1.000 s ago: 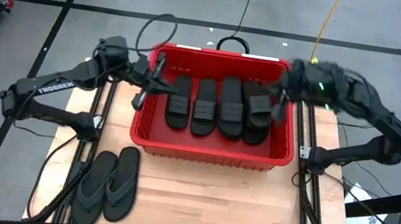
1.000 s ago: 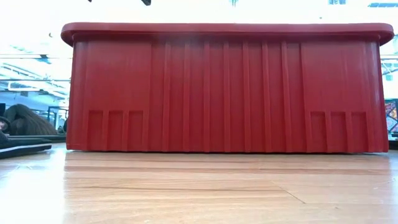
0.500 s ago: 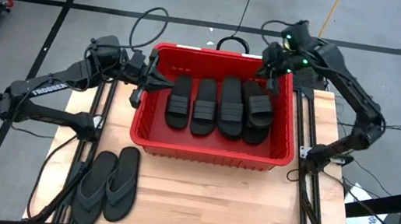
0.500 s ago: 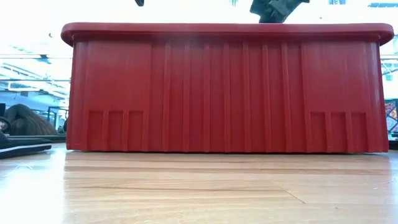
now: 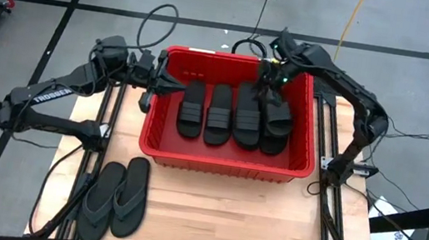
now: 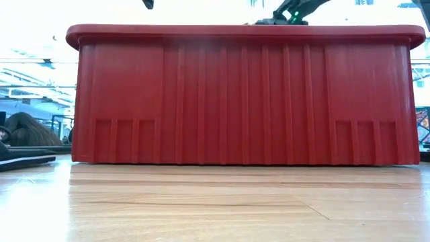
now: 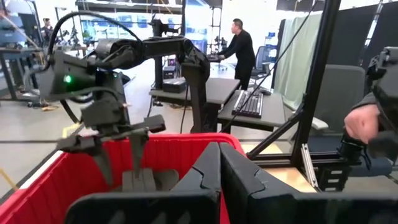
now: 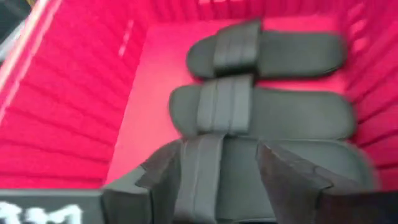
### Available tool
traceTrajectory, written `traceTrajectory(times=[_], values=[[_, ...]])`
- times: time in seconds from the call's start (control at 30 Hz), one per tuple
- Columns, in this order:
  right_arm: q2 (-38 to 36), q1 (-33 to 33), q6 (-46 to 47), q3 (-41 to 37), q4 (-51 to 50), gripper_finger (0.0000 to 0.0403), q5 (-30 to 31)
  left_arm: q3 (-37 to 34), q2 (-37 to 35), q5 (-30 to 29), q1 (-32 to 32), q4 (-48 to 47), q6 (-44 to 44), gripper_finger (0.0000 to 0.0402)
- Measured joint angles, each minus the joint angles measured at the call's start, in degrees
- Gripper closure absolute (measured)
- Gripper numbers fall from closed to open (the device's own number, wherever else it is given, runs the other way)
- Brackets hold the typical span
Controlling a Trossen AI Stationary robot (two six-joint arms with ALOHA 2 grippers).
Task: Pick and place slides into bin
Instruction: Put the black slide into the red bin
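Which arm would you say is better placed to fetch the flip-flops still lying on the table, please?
Probably left. The flip-flops lie at the table's near-left, on the left arm's side. The left gripper hangs at the bin's left rim, while the right gripper is open over slides inside.

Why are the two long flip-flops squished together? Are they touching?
Touching. The high view shows the flip-flops lying side by side on the table, their inner edges meeting with no wood between.

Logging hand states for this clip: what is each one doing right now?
Left hand: shut, empty, at the bin's left rim.
Right hand: open, above the slides inside.
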Motion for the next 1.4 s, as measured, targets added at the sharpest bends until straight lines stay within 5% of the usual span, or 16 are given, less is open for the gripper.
traceTrajectory(times=[0.23,0.6,0.97,1.13,1.3,1.4], values=[[4.45,1.50,-5.11,-0.42,-6.19,0.0189,0.57,0.00,0.00,0.02,1.58,-2.15,0.06,0.0397],[4.64,3.58,-3.46,-9.15,-0.12,0.0193,11.37,0.00,0.00,0.65,2.00,-2.88,0.23,0.0396],[4.60,5.06,-1.29,-12.48,0.65,0.0212,7.80,0.02,0.00,0.65,1.96,-2.76,1.29,0.0399],[4.60,5.42,-0.64,-12.48,2.72,0.0266,7.84,0.02,0.00,0.65,1.96,-2.75,1.25,0.0395],[4.60,5.22,2.28,-12.48,3.13,0.0379,7.44,0.02,0.00,0.65,1.96,-2.76,0.89,0.0400],[4.60,5.00,2.09,-12.48,2.80,0.0390,7.76,0.02,0.00,0.65,1.96,-2.73,0.86,0.0396]])
